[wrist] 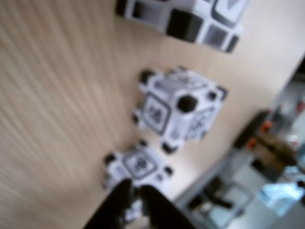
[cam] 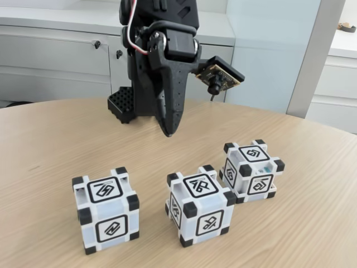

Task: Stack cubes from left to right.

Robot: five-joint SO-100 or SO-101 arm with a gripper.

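Note:
Three white cubes with black corners and square glyphs stand apart in a row on the wooden table in the fixed view: the left cube (cam: 106,207), the middle cube (cam: 201,204) and the right cube (cam: 252,170), set a little further back. My gripper (cam: 169,132) hangs point-down above the table behind the middle cube, shut and holding nothing. The blurred wrist view shows the cubes in a column: a top cube (wrist: 186,19), a middle cube (wrist: 178,107) and a bottom cube (wrist: 138,164) just beyond my gripper (wrist: 135,187).
The arm's black base (cam: 122,106) sits at the back of the round table (cam: 44,145). Grey cabinets (cam: 56,56) stand behind it. The table edge (wrist: 209,167) runs close past the cubes in the wrist view, with blurred room clutter beyond.

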